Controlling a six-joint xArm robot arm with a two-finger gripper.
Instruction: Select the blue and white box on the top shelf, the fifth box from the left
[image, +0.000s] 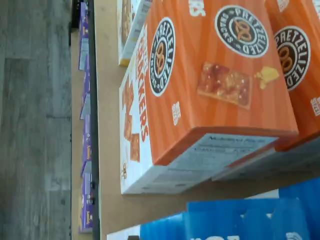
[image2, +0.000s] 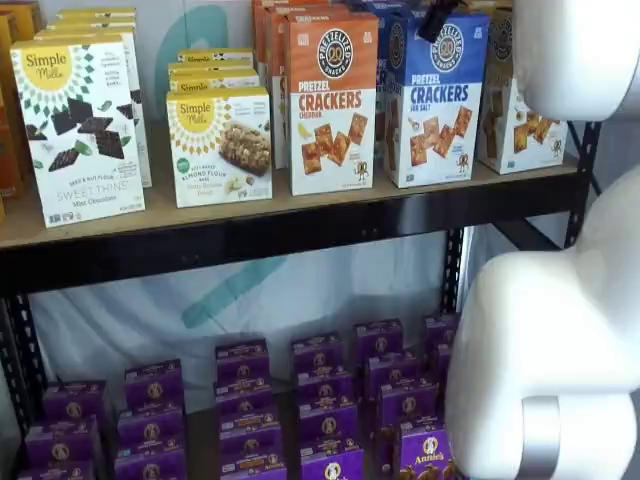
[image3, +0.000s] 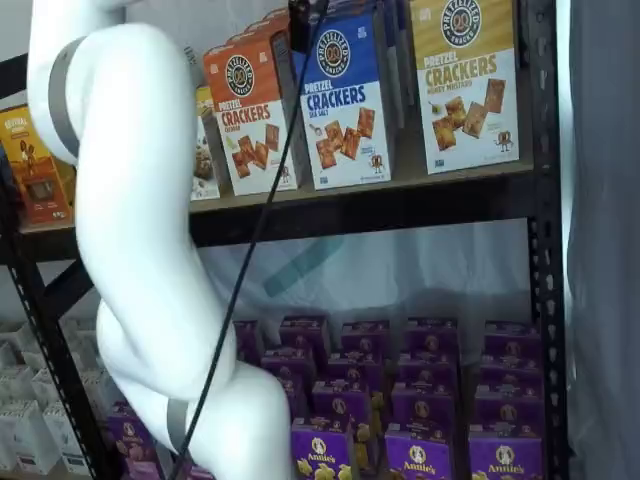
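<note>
The blue and white box stands upright at the front of the top shelf, between an orange-topped and a yellow-topped box; it shows in both shelf views. In the wrist view its blue top shows beside the orange boxes on the tan board. My gripper shows only as a black piece hanging at the box's top front edge. In a shelf view it hangs with a cable beside it, over the box's upper left corner. No gap between the fingers can be made out.
An orange Cheddar box stands left of the blue one and a yellow-topped cracker box right of it. Simple Mills boxes fill the shelf's left. Purple Annie's boxes sit on the lower shelf. My white arm stands before the shelves.
</note>
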